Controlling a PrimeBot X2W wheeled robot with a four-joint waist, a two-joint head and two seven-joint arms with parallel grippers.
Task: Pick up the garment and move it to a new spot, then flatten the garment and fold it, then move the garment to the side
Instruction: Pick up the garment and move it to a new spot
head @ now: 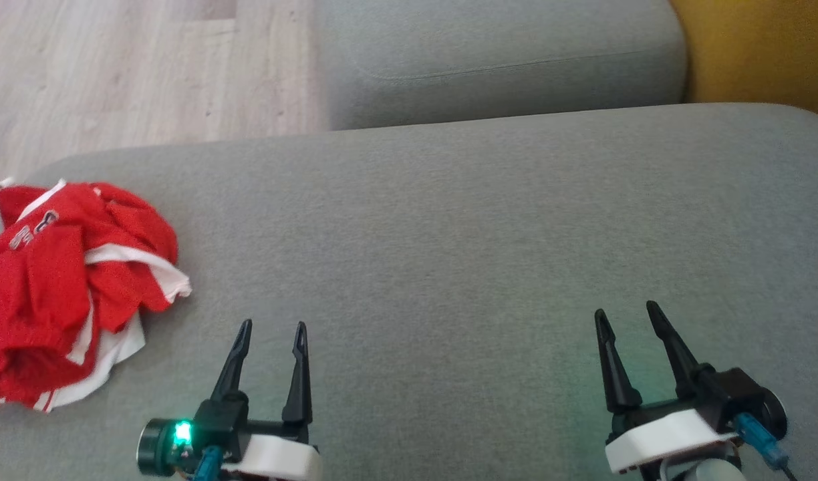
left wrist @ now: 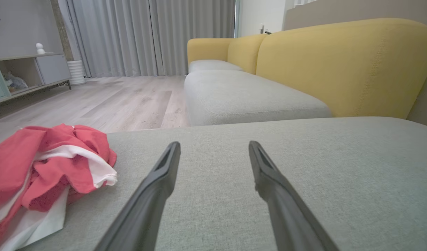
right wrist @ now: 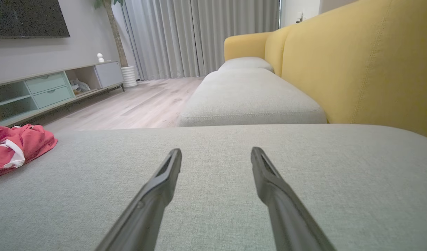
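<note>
Left gripper [head: 274,324]: fingers spread apart, holding nothing, at the near edge of the big grey cushion [head: 449,234].
Right gripper [head: 626,308]: fingers spread apart, holding nothing, at the near edge of the big grey cushion, on its right side.
Red and white shirt [head: 61,280]: a crumpled heap on the left end of the big grey cushion.
Second grey cushion [head: 502,60]: behind the big grey cushion.
Yellow sofa back [head: 756,47]: past its far right corner.
Wood floor [head: 135,73]: past its far left side.

We hold both arms low over the grey seat cushion [head: 449,234], our left gripper [head: 274,324] toward its left side and our right gripper [head: 625,308] toward its right, each pointing forward with jaws parted and nothing between them.
</note>
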